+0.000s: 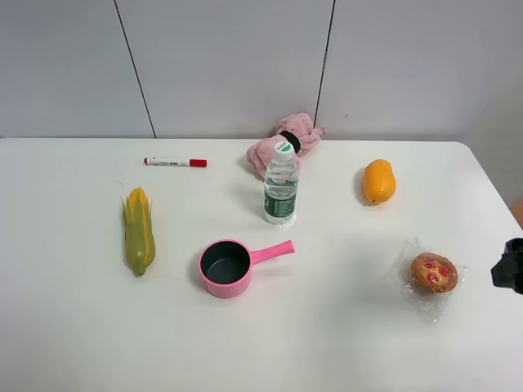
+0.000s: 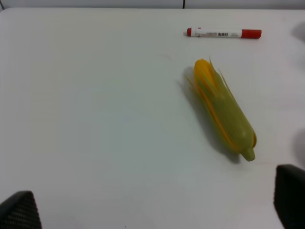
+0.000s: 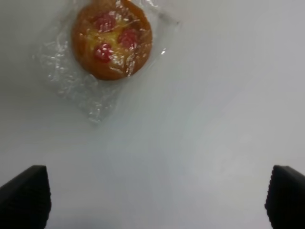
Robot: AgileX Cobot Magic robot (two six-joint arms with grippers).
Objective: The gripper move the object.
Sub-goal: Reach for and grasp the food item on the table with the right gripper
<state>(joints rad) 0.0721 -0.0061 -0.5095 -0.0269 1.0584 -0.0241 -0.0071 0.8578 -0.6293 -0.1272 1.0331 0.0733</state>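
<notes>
The pastry (image 1: pixel 434 272) is small, round and golden-brown with red spots, wrapped in crinkly clear plastic. It lies on the white table at the right front. It also shows in the right wrist view (image 3: pixel 112 39). My right gripper (image 1: pixel 510 265) enters at the right edge of the high view, a short way right of the pastry. In its wrist view the right gripper (image 3: pixel 155 202) is open and empty, its dark fingertips (image 3: pixel 26 195) wide apart, with the pastry ahead and apart from them. My left gripper (image 2: pixel 152 205) is open and empty over bare table near the corn (image 2: pixel 224 109).
On the white table (image 1: pixel 82 327) are a pink saucepan (image 1: pixel 229 265), a corn cob (image 1: pixel 138 229), a water bottle (image 1: pixel 281 184), an orange mango (image 1: pixel 378 180), a red-capped marker (image 1: pixel 175 162) and a pink cloth bundle (image 1: pixel 286 139). The table's right edge is close to the right gripper.
</notes>
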